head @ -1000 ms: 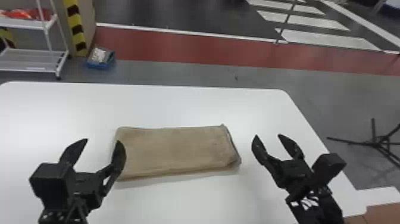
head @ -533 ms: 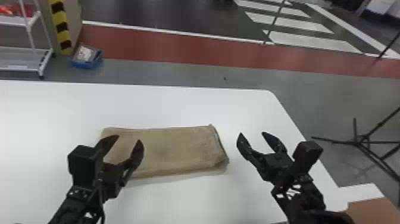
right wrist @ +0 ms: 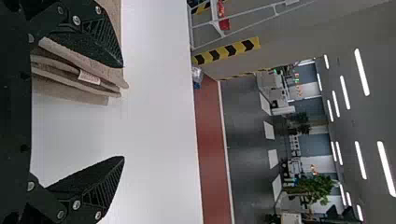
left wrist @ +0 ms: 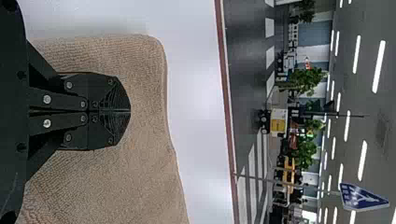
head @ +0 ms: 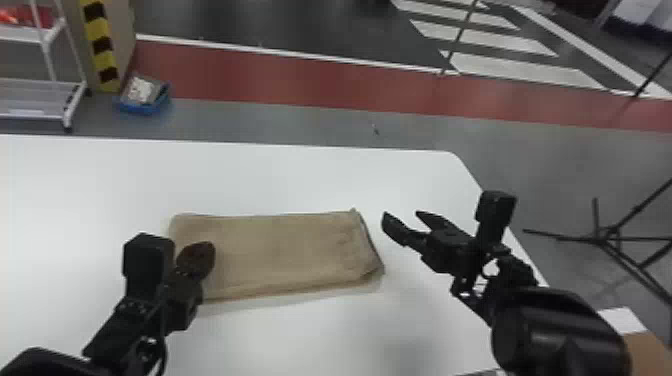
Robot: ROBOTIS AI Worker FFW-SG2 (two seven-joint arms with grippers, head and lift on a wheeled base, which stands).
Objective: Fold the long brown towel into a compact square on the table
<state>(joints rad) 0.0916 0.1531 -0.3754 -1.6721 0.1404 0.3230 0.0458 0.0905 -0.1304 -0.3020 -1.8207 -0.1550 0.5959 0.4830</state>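
Across the wide white tabletop point(head: 300, 175), with its rounded far corner, the long brown terry-cloth towel point(head: 280, 250) lies flat as a neat oblong, its long sides running left to right. Several layers are stacked at its right end, so some folding is done. It is still clearly longer than it is deep; my judgement is that what remains is to bring one end over the other to make the square, then perhaps to straighten the edges. The black, flat-fingered left gripper point(left wrist: 130, 111) is over the towel's left end, its fingers closed together with no cloth visible between them; whether they touch the towel I cannot tell. The matching black right gripper point(head: 401, 215) has its jaws wide and empty, just beyond the towel's right end and apart from it. At that layered end, a small pale fabric label point(right wrist: 88, 77) shows between the folds, near one right finger in the wrist view.
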